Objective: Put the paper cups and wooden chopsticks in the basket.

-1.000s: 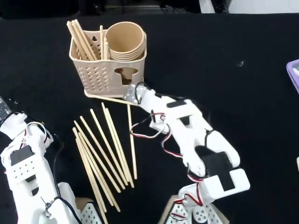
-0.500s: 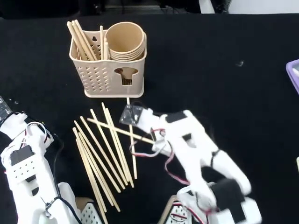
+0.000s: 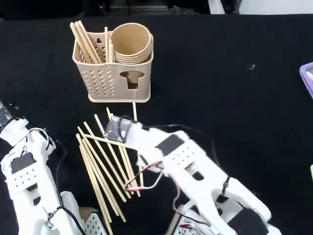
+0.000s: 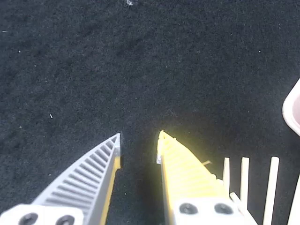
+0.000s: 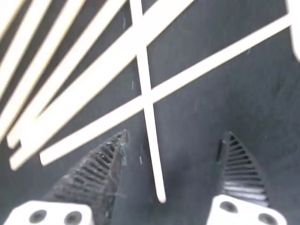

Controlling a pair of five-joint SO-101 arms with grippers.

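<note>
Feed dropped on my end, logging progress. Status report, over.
Right tool open, over loose chopsticks. Left tool open, empty. Cups in basket. One crossed chopstick lies atop the pile.

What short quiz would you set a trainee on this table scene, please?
1. True or false: the paper cups stand stacked inside the basket.
2. Pick one. The right gripper is: A) shut on a cup; B) open above the loose chopsticks; C) down inside the basket.
3. Fill the gap: the left gripper hangs over the black table with its jaws ____.

Key: 1 true; 2 B; 3 open.
</note>
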